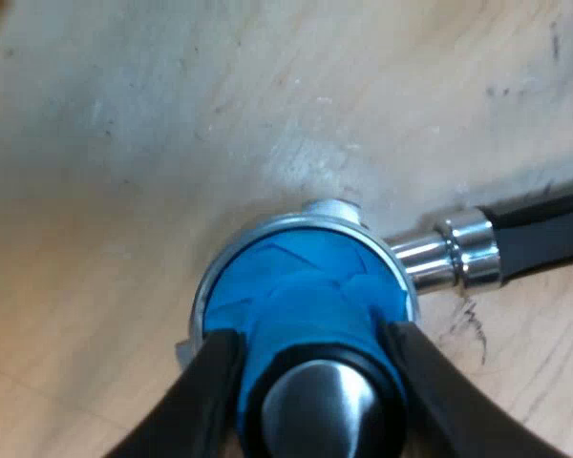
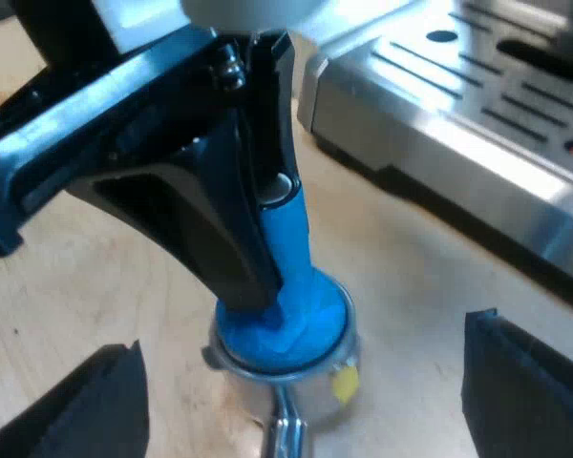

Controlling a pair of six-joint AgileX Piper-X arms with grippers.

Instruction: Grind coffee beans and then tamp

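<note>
My left tool [image 1: 310, 377] grips blue tamper [image 1: 296, 286] in holder [image 1: 449, 256]

You are looking at one blue tamper [image 1: 306, 296], one metal holder [image 1: 458, 250] with one dark handle [image 1: 544, 229], and one espresso machine [image 2: 458, 114]. You are also seeing two grippers, the left gripper [image 1: 308, 336] and the right gripper [image 2: 306, 334], showing four black fingers [image 2: 95, 410] in all, and one wooden tabletop [image 1: 124, 191] is lying under them.

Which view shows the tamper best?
Right wrist view: the tamper stands full height in the holder, with the left pincer clamped on it. Left wrist view looks straight down: blue base in the holder, knob in the pincer.
</note>
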